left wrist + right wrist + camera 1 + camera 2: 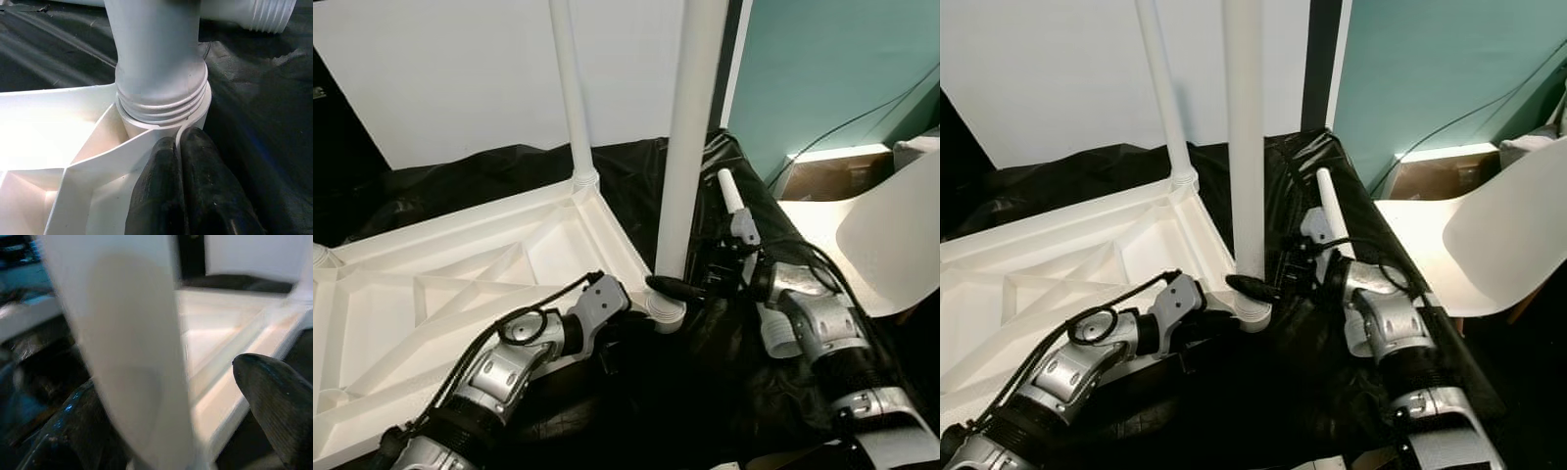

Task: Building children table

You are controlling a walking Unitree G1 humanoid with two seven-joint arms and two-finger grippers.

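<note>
Standing leg [690, 147] seated in tabletop [440, 284] corner socket [161, 115].

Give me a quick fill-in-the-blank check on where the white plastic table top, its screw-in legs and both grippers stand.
1. The white ribbed plastic table top lies upside down on ____ sheeting.
2. ____ white round legs stand upright in its corner sockets.
3. The near leg stands between the right gripper's ____ fingers.
4. The left gripper's fingers are ____ beside that leg's threaded socket.

Missing words: black; Two; open; shut
</note>
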